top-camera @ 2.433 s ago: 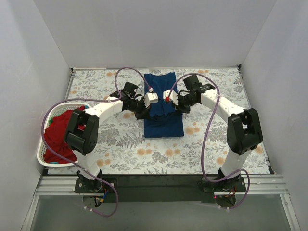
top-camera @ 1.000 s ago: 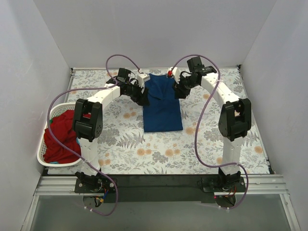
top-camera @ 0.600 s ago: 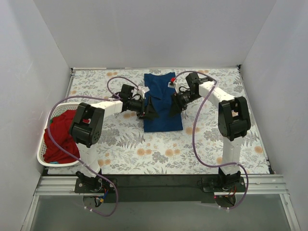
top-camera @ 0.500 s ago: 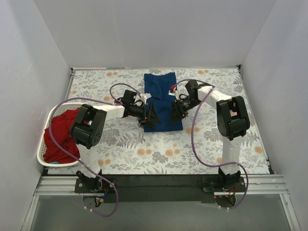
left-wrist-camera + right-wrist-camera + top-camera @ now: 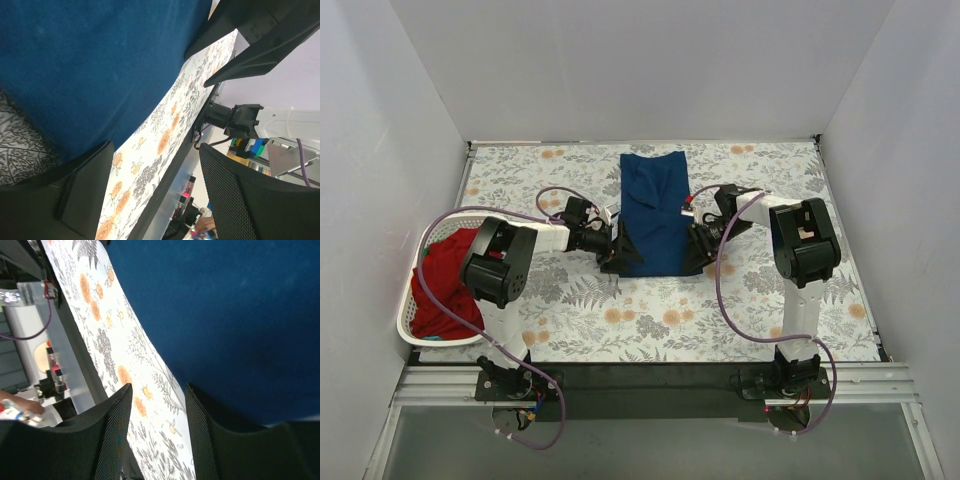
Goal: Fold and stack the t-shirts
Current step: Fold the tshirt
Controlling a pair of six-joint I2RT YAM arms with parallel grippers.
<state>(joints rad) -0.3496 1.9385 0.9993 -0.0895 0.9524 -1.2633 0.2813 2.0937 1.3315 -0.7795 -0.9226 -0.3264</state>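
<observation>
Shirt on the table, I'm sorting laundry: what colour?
The shirt is navy blue, clearest from the top view.

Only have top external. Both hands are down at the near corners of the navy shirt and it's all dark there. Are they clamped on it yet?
Observer: No. The left wrist view shows the left hand open, with grey-and-orange floral table cover showing between its fingers.
Operator: Right one?
Observer: The right hand is open too. The dark navy blue cloth t-shirt has its edge running up to one finger, and nothing is pinched.
</observation>
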